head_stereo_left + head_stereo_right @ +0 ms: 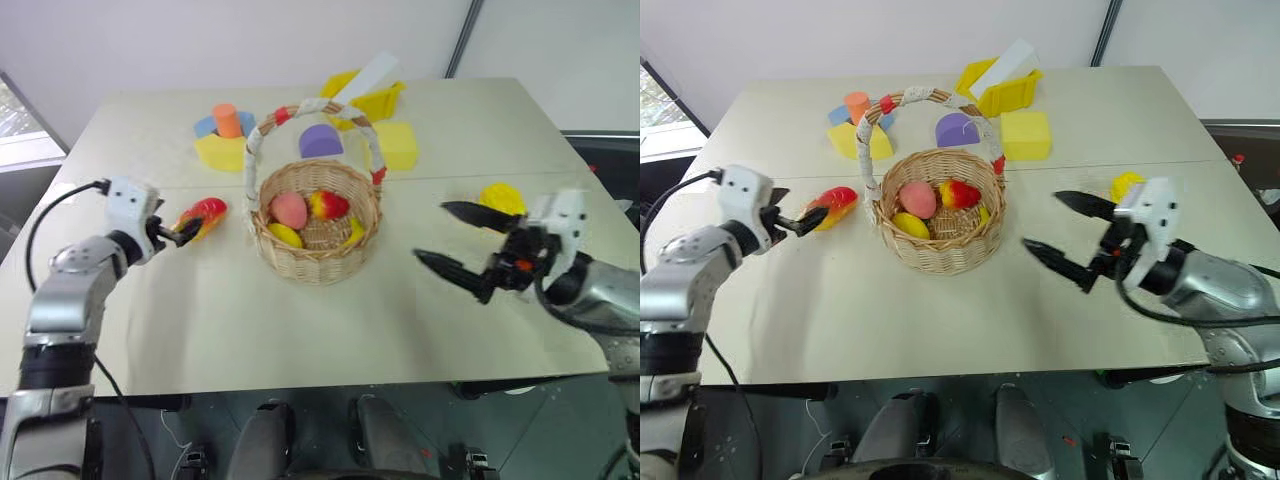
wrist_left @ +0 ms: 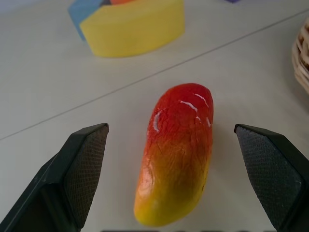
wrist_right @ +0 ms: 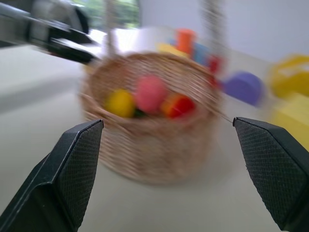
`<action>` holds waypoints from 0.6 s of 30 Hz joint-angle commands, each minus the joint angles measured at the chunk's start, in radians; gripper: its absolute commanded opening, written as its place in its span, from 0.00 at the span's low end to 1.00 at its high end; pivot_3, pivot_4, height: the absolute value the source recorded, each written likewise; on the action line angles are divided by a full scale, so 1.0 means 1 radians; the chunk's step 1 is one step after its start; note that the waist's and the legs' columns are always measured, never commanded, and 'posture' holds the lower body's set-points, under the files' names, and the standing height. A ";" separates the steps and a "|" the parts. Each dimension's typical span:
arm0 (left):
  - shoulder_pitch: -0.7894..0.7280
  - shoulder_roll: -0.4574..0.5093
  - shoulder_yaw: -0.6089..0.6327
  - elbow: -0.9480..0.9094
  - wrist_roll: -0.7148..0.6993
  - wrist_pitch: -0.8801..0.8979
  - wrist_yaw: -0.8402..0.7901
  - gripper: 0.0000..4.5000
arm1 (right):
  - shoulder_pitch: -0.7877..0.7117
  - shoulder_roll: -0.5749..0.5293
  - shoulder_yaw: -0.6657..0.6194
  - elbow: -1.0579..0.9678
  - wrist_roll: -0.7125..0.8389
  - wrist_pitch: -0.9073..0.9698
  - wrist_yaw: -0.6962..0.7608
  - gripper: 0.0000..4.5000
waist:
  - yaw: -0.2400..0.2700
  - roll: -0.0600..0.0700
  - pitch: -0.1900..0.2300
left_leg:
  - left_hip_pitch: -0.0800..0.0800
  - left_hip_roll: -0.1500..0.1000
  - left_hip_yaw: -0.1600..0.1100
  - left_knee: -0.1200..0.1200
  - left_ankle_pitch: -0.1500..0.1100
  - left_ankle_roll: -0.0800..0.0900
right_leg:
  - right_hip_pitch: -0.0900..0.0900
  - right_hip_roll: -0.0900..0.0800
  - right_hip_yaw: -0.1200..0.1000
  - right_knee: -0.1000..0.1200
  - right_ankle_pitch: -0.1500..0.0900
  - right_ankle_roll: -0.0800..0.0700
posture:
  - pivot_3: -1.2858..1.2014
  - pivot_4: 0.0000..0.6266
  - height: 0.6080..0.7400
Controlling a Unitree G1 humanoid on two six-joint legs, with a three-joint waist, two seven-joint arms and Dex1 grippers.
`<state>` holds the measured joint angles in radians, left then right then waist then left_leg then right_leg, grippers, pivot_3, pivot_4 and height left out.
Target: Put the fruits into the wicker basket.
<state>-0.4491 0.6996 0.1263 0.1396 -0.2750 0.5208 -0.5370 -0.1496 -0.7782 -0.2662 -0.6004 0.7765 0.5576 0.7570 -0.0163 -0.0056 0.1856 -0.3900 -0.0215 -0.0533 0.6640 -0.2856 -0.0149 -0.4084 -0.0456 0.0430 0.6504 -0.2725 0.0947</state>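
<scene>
We judge the mango (image 2: 176,154) light, hard and glossy-slick; our wide-open left gripper (image 2: 183,179) should pinch its middle, while the right gripper (image 1: 1068,238) gapes empty.

The mango (image 2: 176,154) fades from glossy red to yellow. The wicker basket (image 1: 318,225) is tan weave, its handle white with red bands. The starfruit (image 1: 502,198) is bright yellow against the pale cream desk (image 1: 300,320).
</scene>
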 commanded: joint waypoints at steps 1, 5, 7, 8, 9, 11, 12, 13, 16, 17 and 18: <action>-0.080 0.003 -0.028 0.060 0.032 0.020 -0.020 1.00 | -0.047 0.029 0.059 -0.055 0.021 0.009 -0.027 1.00 | 0.003 0.000 0.000 | 0.000 0.000 0.000 0.000 0.000 0.000 | 0.000 0.000 0.000 0.000 0.000 0.000 | 0.52 0.24 1.00; -0.147 -0.009 -0.078 0.133 0.067 0.048 -0.037 1.00 | -0.079 0.069 0.129 -0.080 0.013 0.009 -0.046 1.00 | 0.006 0.000 0.000 | -0.002 -0.001 -0.001 0.000 0.000 0.000 | -0.001 -0.001 0.000 0.000 0.000 0.000 | 0.52 0.24 1.00; -0.170 -0.021 -0.091 0.163 0.076 0.056 -0.043 1.00 | -0.085 0.085 0.147 -0.084 0.007 0.005 -0.055 1.00 | 0.006 -0.001 0.000 | -0.002 -0.001 -0.001 0.000 0.000 0.000 | -0.001 -0.002 -0.001 0.000 0.000 0.000 | 0.52 0.24 1.00; -0.180 -0.027 -0.101 0.177 0.082 0.058 -0.048 1.00 | -0.085 0.092 0.155 -0.085 0.002 0.001 -0.058 1.00 | 0.006 -0.001 0.000 | -0.002 -0.001 -0.001 0.000 0.000 0.000 | -0.001 -0.002 -0.001 0.000 0.000 0.000 | 0.52 0.24 1.00; -0.187 -0.031 -0.109 0.186 0.088 0.059 -0.051 1.00 | -0.084 0.097 0.159 -0.085 -0.002 -0.002 -0.060 1.00 | 0.005 -0.001 0.000 | -0.002 -0.001 -0.001 0.000 0.000 0.000 | -0.001 -0.002 -0.001 0.000 0.000 0.000 | 0.52 0.24 1.00; -0.199 -0.040 -0.121 0.206 0.099 0.057 -0.056 1.00 | -0.081 0.107 0.170 -0.086 -0.015 -0.012 -0.062 1.00 | 0.005 -0.001 0.000 | -0.002 -0.001 -0.001 0.000 0.000 0.000 | -0.001 -0.001 -0.001 0.000 0.000 0.000 | 0.52 0.24 1.00; -0.206 -0.049 -0.114 0.219 0.100 0.053 -0.047 0.94 | -0.078 0.112 0.174 -0.087 -0.020 -0.017 -0.063 1.00 | 0.004 -0.001 0.000 | -0.002 -0.001 -0.001 0.000 0.000 0.000 | -0.001 -0.001 -0.001 0.000 0.000 0.000 | 0.52 0.24 1.00; -0.210 -0.056 -0.107 0.228 0.101 0.050 -0.041 0.88 | -0.076 0.115 0.176 -0.088 -0.023 -0.021 -0.063 1.00 | 0.004 -0.001 0.000 | -0.002 -0.001 -0.001 0.000 0.000 0.000 | -0.001 -0.001 -0.001 0.000 0.000 0.000 | 0.52 0.24 1.00; -0.213 -0.057 -0.106 0.236 0.117 0.030 -0.040 0.59 | -0.071 0.121 0.180 -0.086 -0.030 -0.030 -0.062 1.00 | 0.003 -0.001 0.000 | -0.002 -0.001 -0.001 0.000 0.000 0.000 | -0.001 -0.001 -0.001 0.000 0.000 0.000 | 0.52 0.24 1.00; -0.213 -0.054 -0.108 0.237 0.123 0.030 -0.037 0.48 | -0.068 0.121 0.180 -0.086 -0.033 -0.032 -0.060 1.00 | 0.003 -0.001 0.000 | -0.002 -0.001 -0.001 0.000 0.000 0.000 | -0.001 -0.001 -0.001 0.000 0.000 0.000 | 0.52 0.24 1.00; -0.211 -0.049 -0.107 0.238 0.130 0.035 -0.031 0.41 | -0.065 0.122 0.180 -0.084 -0.037 -0.036 -0.058 1.00 | 0.004 -0.001 0.000 | -0.002 -0.001 -0.001 0.000 0.000 0.000 | -0.001 -0.001 0.000 0.000 0.000 0.000 | 0.52 0.24 1.00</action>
<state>-0.6421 0.6286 0.0038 0.3828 -0.1676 0.5646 -0.5795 -0.2137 -0.6608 -0.0815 -0.6484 0.7424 0.5494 0.6954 -0.0125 -0.0066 0.1857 -0.3917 -0.0226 -0.0544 0.6643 -0.2856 -0.0149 -0.4096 -0.0469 0.0425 0.6504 -0.2724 0.0947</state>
